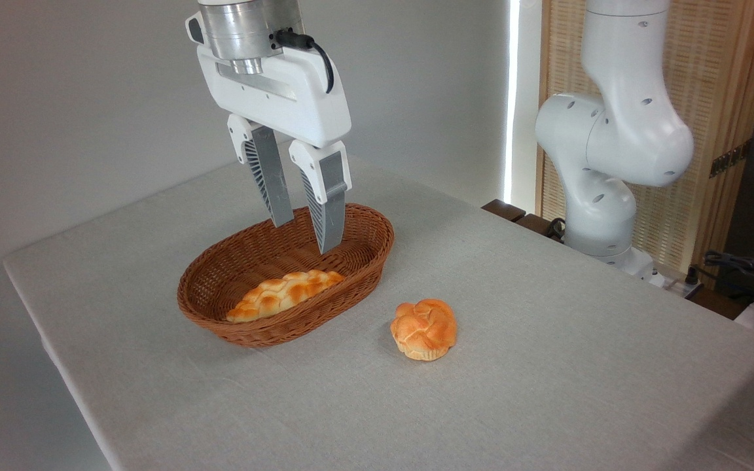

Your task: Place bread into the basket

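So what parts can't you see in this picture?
- Bread: the basket's near rim hides its lower edge, so how it rests on the basket floor is unclear.
- Arm above the claw: cut off by the picture's top edge.
- Round bun: its far side and underside face away from the camera.
- Dark items at the right edge: cut off and too small to name.

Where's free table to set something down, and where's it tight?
Bare cloth right of the bun up to the arm base, and the front strip below the basket. Tight: the basket, holding the bread under the open fingers.
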Tool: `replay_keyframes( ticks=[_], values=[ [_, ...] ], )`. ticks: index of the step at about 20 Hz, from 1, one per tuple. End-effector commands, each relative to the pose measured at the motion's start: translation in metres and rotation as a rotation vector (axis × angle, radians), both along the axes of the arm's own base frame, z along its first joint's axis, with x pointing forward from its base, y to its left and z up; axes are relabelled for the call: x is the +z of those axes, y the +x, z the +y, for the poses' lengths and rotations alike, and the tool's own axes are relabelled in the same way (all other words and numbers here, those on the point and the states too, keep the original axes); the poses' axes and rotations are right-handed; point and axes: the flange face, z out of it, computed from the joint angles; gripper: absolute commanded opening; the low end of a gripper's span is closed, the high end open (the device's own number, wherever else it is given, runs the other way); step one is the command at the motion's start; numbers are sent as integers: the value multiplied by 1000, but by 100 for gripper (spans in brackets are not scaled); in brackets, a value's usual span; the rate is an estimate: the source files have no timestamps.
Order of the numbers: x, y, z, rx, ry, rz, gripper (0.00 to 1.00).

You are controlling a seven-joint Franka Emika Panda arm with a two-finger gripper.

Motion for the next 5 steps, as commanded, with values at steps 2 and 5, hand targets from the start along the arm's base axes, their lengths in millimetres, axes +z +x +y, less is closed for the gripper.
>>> replay_keyframes(
  ticks=[2, 5],
  values=[
    [4, 4, 2, -13, -14, 2, 100],
    [5, 4, 11, -7, -13, 0, 100]
  ],
)
